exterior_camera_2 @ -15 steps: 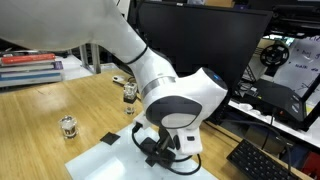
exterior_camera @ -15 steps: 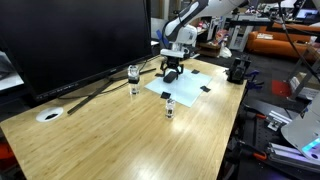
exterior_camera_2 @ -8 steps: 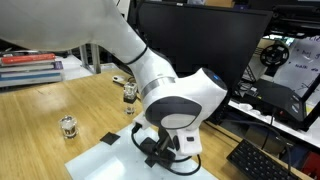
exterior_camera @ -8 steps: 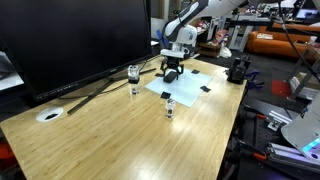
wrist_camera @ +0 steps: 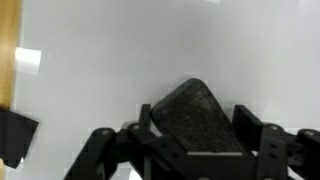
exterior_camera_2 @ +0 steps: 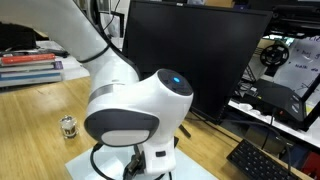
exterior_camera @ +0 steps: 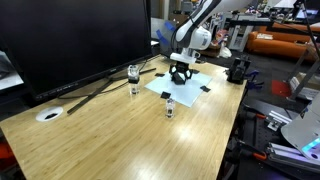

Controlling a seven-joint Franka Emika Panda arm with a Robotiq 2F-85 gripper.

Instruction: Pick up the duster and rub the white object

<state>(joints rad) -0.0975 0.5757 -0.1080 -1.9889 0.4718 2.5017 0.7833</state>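
Observation:
The duster (wrist_camera: 195, 122), a black oblong block, lies tilted on the white object (wrist_camera: 150, 45), a large pale sheet that fills the wrist view. My gripper (wrist_camera: 197, 117) stands over it with a finger beside each long side, closing on the duster. In an exterior view the gripper (exterior_camera: 180, 73) is low over the far end of the white object (exterior_camera: 192, 90) on the wooden table. In the exterior view from beside the arm, the bulky wrist hides the gripper and the duster, and parts of the white object (exterior_camera_2: 85, 165) show on both sides of it.
Two small glass jars (exterior_camera: 133, 72) (exterior_camera: 170, 108) stand near the sheet. A flat black square (exterior_camera: 206, 89) (wrist_camera: 15, 140) lies at the sheet's edge, with a tiny white tag (wrist_camera: 28, 60) beside it. A white ring disc (exterior_camera: 48, 114) sits far along the table. A large monitor (exterior_camera: 70, 40) stands behind.
The arm has swung and turned over the sheet's far end. The gripper, open before, is closing in on the duster.

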